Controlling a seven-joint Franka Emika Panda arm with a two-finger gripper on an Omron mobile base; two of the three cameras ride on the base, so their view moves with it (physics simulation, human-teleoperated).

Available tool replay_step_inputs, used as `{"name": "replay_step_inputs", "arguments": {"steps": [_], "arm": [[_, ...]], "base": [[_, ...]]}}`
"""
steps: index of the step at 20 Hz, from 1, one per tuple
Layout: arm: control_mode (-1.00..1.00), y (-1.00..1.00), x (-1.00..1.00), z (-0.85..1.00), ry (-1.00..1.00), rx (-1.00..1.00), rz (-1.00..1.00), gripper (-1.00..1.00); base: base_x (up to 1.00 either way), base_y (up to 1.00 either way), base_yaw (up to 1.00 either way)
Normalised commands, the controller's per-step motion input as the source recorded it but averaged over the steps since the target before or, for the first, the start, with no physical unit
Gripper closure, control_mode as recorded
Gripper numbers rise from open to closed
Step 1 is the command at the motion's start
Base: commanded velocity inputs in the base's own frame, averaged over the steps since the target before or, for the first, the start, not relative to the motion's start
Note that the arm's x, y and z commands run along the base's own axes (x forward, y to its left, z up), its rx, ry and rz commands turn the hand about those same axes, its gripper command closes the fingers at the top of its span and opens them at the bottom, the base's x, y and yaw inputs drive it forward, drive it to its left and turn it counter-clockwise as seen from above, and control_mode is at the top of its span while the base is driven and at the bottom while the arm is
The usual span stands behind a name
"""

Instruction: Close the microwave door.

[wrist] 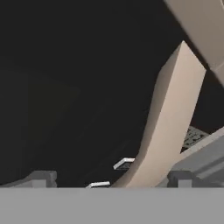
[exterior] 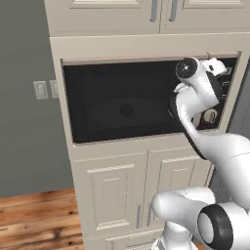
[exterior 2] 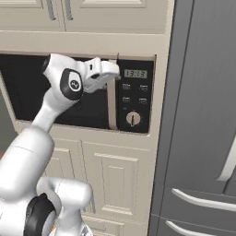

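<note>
Claw [exterior 2: 108, 71], fingers looking spread, is pressing microwave door [exterior: 122, 105] near handle [exterior 2: 112, 108]; overpushing risks jamming.

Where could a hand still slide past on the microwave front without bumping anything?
Free: the wide black glass of the microwave door, left of the arm. Crowded: the right side, where the gripper sits by the beige handle, next to the control panel.
</note>
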Motion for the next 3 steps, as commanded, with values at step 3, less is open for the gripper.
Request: {"name": "replay_step_inputs", "arguments": {"steps": [3], "arm": [[-1.0, -0.46, 0.0, 0.0, -0.21, 0.24, 0.4, -1.0]], "base": [[0.0, 0.0, 0.0]]}}
